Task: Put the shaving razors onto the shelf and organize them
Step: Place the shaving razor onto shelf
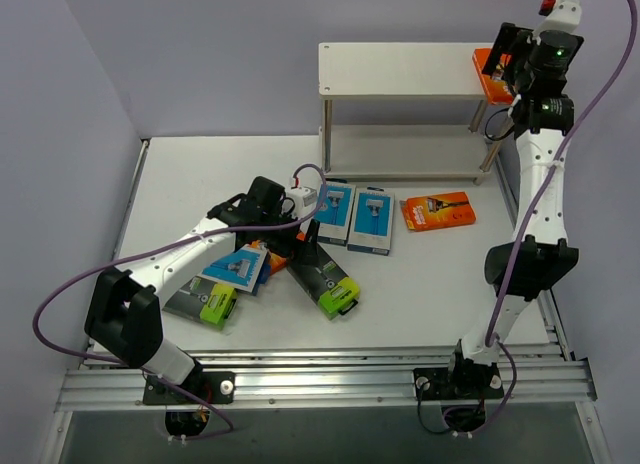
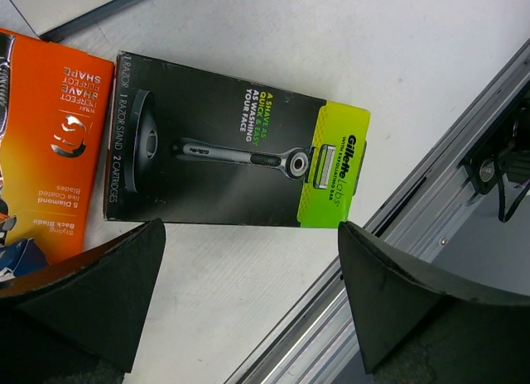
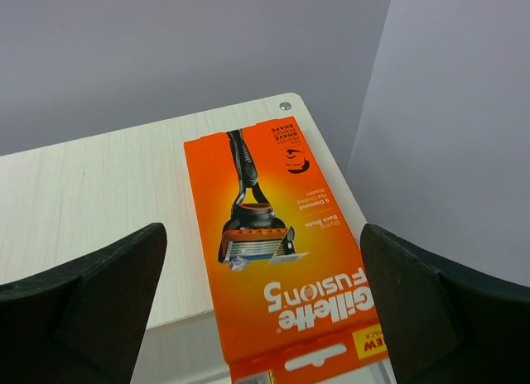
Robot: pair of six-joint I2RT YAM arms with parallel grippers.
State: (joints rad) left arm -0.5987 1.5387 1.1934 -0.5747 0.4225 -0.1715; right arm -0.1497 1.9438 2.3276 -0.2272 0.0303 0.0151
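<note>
Black wedge-shaped fingers (image 2: 99, 293) of the left gripper (image 2: 248, 235) stand wide apart with nothing between them, poised over a flat black razor pack with a lime-green end (image 2: 236, 160) that lies on the table. A flat orange razor pack (image 2: 50, 144) lies just beside it at 9 o'clock. The right gripper (image 3: 263, 235) is spread just as wide, one finger either side of another orange pack (image 3: 273, 260), and looks unclamped. That pack lies flat on the top board of the small two-tier beige shelf with thin metal posts (image 1: 400, 69), at the board's right end, its near edge overhanging.

By my count one of eight packs is shelved, so the task looks barely begun. Seven lie on the table: two light-blue razor packs (image 1: 333, 209) (image 1: 370, 221) side by side near the middle, a third orange pack (image 1: 438, 211) at their 3 o'clock, and a loose heap at their 8 o'clock holding a third light-blue pack (image 1: 238, 267), a second black pack (image 1: 205, 302) and the two under the left gripper. The lower board shows nothing on it.

The white matt table (image 1: 440, 284) has the shelf at its 12 o'clock and a ribbed aluminium rail (image 1: 330, 379) at 6 o'clock. Pale lilac walls (image 1: 60, 104) close in the other sides
</note>
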